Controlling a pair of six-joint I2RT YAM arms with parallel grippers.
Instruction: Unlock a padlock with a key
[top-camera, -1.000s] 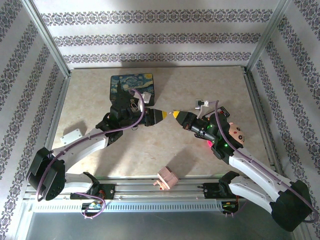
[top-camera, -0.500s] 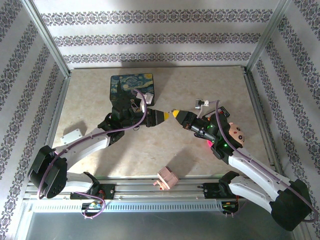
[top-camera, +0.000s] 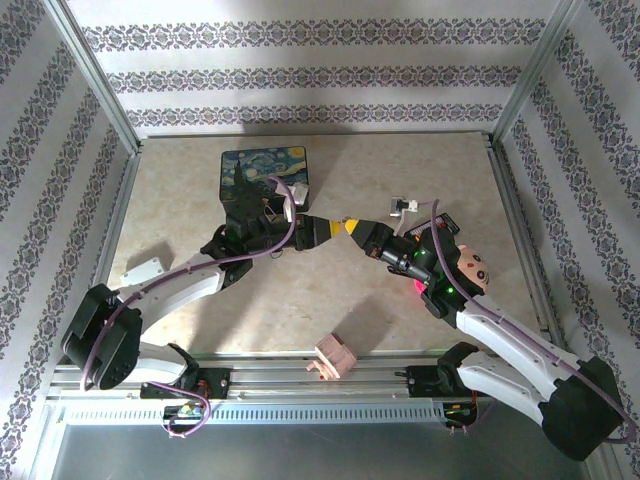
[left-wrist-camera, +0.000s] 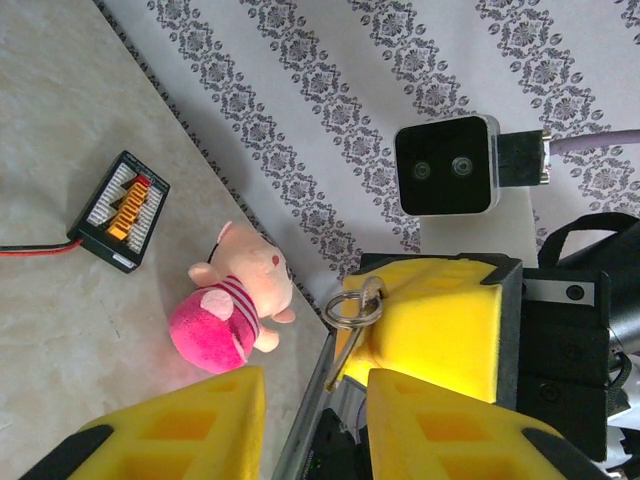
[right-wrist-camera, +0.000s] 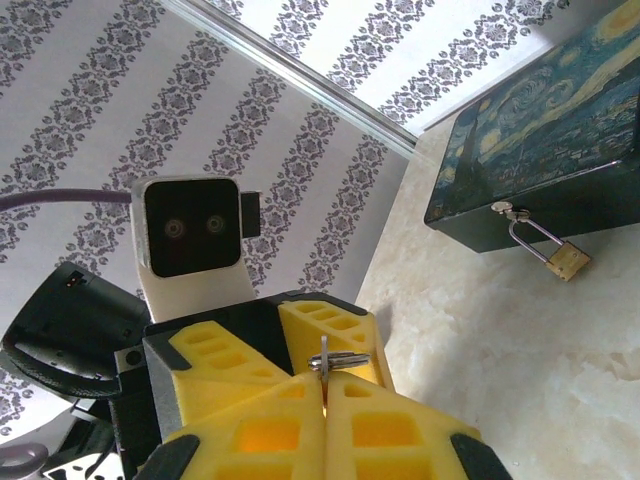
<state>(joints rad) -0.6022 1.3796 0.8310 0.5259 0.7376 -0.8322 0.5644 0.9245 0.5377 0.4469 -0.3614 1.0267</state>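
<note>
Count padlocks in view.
1. The padlock hangs by its shackle from the clasp on the painted box side; the arms could hide others.

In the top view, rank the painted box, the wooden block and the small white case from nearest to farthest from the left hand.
1. Painted box, just beyond the left hand, towards the back.
2. Wooden block, at the near edge.
3. Small white case, far left.
</note>
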